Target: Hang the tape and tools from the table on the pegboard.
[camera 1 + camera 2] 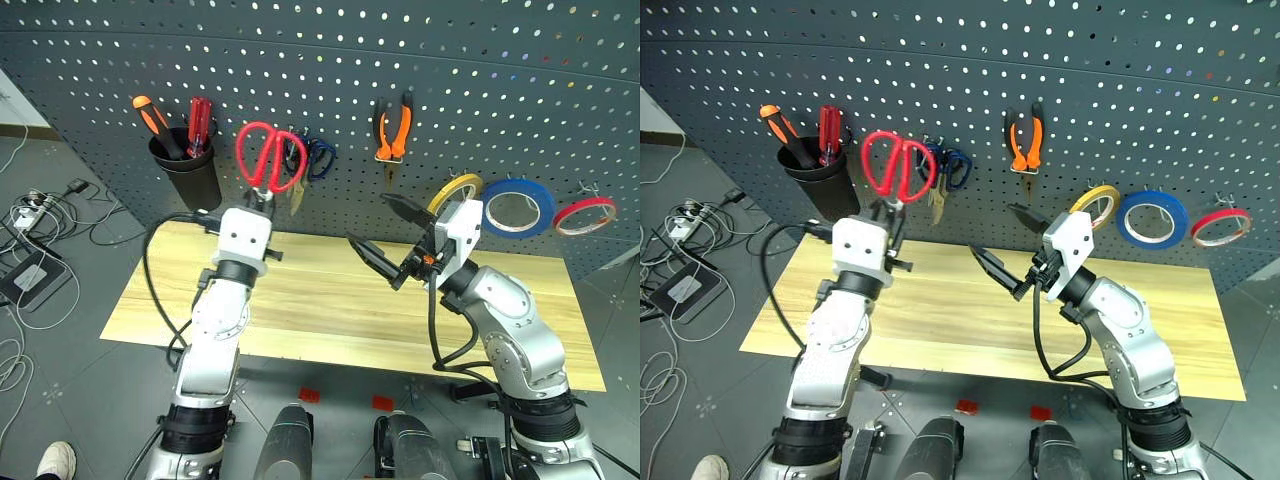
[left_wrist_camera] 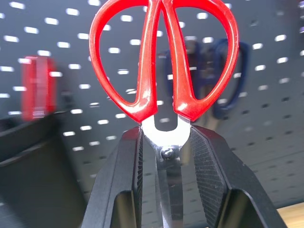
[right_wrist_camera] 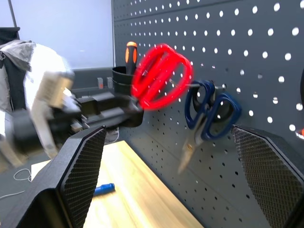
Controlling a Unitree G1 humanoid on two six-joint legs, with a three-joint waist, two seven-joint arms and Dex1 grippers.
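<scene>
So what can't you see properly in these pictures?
- Red-handled scissors: blade tips cut off by the left wrist view's edge, between the left gripper fingers.
- Hook for them: hidden behind the red handles in the head views.
- Blue-handled screwdriver: partly hidden behind a right gripper finger.
- Blue-handled scissors: partly hidden in the head views by the red pair.

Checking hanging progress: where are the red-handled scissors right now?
In the left eye view the red-handled scissors are held handles-up by the left gripper, in front of the pegboard, between the black cup and the hanging blue-handled scissors.
</scene>
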